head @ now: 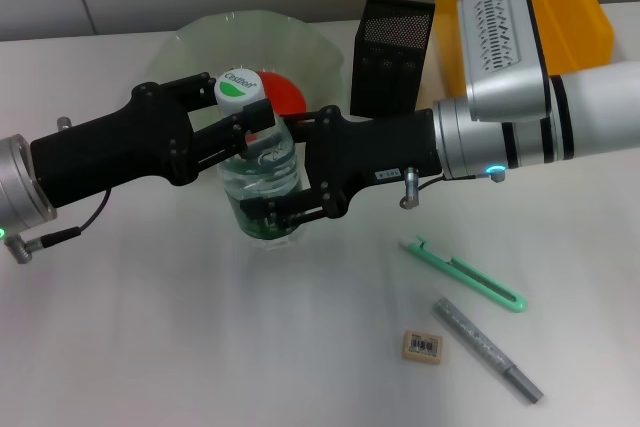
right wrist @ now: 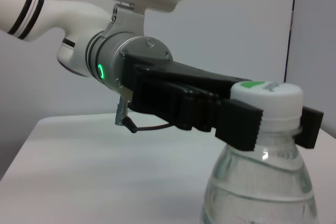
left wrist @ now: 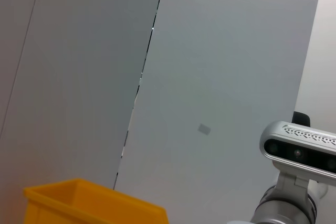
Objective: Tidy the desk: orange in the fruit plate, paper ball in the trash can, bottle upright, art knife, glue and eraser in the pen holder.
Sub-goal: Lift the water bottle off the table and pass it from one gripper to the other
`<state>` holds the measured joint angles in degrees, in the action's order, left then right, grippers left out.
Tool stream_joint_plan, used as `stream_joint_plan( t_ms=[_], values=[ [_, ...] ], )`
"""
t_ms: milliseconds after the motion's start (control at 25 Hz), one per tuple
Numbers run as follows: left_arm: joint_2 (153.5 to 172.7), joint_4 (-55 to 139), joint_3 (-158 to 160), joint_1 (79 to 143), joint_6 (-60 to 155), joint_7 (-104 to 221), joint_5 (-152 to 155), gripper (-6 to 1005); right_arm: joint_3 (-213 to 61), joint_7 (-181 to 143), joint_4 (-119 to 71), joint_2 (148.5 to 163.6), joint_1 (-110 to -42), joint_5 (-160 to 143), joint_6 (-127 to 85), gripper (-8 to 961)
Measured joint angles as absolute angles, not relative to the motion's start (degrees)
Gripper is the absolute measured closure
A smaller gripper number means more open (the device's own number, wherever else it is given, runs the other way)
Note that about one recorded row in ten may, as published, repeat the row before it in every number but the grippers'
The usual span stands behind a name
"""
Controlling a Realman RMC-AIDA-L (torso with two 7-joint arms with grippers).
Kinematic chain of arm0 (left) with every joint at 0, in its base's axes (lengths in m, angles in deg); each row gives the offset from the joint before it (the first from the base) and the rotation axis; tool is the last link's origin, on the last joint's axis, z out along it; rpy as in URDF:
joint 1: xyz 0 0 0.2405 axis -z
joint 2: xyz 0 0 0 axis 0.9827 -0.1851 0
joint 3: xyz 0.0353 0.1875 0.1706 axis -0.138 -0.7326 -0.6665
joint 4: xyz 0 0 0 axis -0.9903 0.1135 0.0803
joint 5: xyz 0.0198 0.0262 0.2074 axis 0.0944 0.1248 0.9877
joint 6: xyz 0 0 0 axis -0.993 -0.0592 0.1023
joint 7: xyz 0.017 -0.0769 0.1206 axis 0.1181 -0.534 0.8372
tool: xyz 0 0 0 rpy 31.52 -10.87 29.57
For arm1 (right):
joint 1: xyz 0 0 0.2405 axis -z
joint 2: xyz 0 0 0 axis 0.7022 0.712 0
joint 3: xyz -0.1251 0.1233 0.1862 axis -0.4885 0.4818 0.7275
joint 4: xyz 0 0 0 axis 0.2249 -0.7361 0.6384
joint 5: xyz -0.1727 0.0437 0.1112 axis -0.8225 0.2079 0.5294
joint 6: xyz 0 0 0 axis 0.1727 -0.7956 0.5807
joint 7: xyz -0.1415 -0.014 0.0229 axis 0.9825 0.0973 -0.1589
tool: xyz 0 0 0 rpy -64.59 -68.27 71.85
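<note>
A clear water bottle [head: 270, 182] with a white and green cap stands upright on the table's middle. My left gripper [head: 245, 112] is shut on its neck just under the cap, with the pads on both sides of the bottle [right wrist: 262, 182] in the right wrist view. My right gripper [head: 255, 172] holds the bottle's body lower down. The orange [head: 283, 92] lies in the green fruit plate [head: 210, 37] behind. A green art knife [head: 466, 274], a grey glue stick [head: 487, 349] and an eraser [head: 422, 345] lie at the front right. The black mesh pen holder [head: 392, 52] stands behind. The paper ball is out of view.
A yellow bin [head: 580, 7] stands at the back right, behind my right arm, and its rim [left wrist: 89, 203] shows in the left wrist view. Both arms cross the table's middle at bottle height. Bare white table lies at the front left.
</note>
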<state>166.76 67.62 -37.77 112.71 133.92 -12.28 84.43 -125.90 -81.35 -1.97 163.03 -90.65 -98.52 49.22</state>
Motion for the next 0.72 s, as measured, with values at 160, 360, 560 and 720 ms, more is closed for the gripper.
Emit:
stream_joint_plan(
  t_ms=[160,360,560,720],
  values=[
    [166.77,67.6,-37.8,112.6,133.8,-12.4,84.3,548,-125.8,-81.3,-1.8,163.03,-90.7,-98.5,49.3,185],
    [166.77,67.6,-37.9,112.6,133.7,-12.4,84.4,548,-126.0,-81.3,-1.0,163.03,-90.1,-98.5,49.3,185],
    [166.70,67.7,-37.8,113.0,133.5,-12.7,84.7,548,-126.0,-81.2,-0.6,163.01,-89.5,-96.7,49.3,185],
    [166.66,67.8,-37.8,113.1,133.4,-12.8,84.7,548,-126.1,-81.2,-0.3,162.94,-89.3,-96.4,49.4,185]
  ],
)
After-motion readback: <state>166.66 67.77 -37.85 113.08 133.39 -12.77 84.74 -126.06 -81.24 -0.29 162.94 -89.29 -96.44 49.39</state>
